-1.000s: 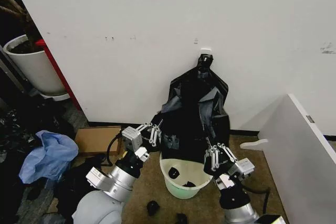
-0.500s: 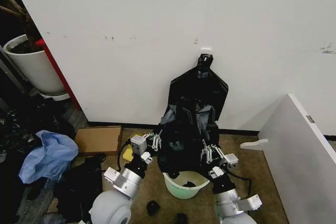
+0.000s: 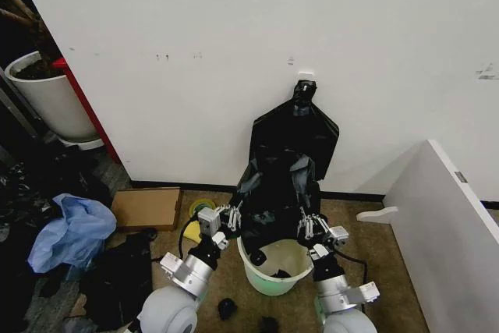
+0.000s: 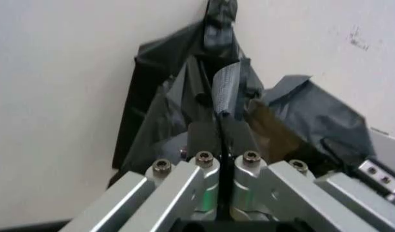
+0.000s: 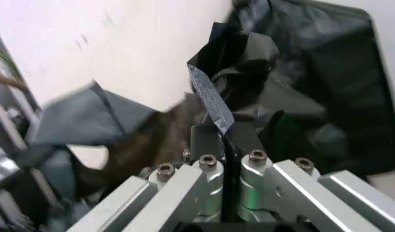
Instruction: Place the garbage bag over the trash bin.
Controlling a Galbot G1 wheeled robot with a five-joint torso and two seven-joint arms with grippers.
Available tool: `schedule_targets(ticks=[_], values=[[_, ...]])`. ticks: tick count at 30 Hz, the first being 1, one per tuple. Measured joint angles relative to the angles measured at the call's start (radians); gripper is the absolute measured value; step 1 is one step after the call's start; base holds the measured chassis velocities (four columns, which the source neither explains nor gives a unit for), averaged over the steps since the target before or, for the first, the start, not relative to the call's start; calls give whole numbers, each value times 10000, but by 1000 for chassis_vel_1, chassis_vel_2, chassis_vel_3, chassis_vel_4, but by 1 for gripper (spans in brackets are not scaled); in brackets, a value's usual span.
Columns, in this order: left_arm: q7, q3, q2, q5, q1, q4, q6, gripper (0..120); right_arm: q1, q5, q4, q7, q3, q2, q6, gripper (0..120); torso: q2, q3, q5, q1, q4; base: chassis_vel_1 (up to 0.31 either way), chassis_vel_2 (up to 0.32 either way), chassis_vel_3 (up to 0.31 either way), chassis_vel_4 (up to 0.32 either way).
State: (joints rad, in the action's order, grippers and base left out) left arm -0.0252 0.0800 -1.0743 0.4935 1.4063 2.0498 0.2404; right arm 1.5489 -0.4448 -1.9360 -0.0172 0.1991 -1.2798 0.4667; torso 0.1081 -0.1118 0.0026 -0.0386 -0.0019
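Left claw (image 3: pixel 230 216) and right claw (image 3: pixel 309 228) are each pinched tight on an edge of the glossy black garbage bag (image 3: pixel 273 204), a strip of film pressed between the closed fingers in both wrist views. The bag hangs stretched between the claws, just above the mouth of the white trash bin (image 3: pixel 274 267) on the floor below and between them. Behind it, a flat black bundle (image 3: pixel 306 126) hangs on the wall. The spreading step appears under way; next, the opened mouth likely needs lowering around the rim.
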Motion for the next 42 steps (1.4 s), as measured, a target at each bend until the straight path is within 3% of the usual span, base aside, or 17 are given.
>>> schedule_targets(ticks=[11,16,22,34,42], values=[[244,-219,434,31,534,-52,-78,0,1568,1617,-941,-2923,-193,858,-1679,0,0,2,-1,1,-2,0,0,0,0],[-360,-245,598,-1185,690,-598,-89,0,2522,2112,-1380,-4028,-308,1303,-2396,0,1,2,0,1,-2,0,0,0,0],[-1105,-105,349,-2471,899,-1024,117,0,3007,2174,-1823,-4465,-530,1499,-2760,0,1,1,-2,1,-1,0,0,0,0],[-2457,-106,517,-4119,2452,-853,321,0,3788,2197,-2306,-4874,-1130,1736,-3058,0,1,2,-20,2,4,0,0,0,0],[-3056,-157,388,-4834,2525,-1356,334,0,3363,1996,-1903,-4849,-1127,1650,-3213,0,0,2,-32,1,0,0,0,0,0]])
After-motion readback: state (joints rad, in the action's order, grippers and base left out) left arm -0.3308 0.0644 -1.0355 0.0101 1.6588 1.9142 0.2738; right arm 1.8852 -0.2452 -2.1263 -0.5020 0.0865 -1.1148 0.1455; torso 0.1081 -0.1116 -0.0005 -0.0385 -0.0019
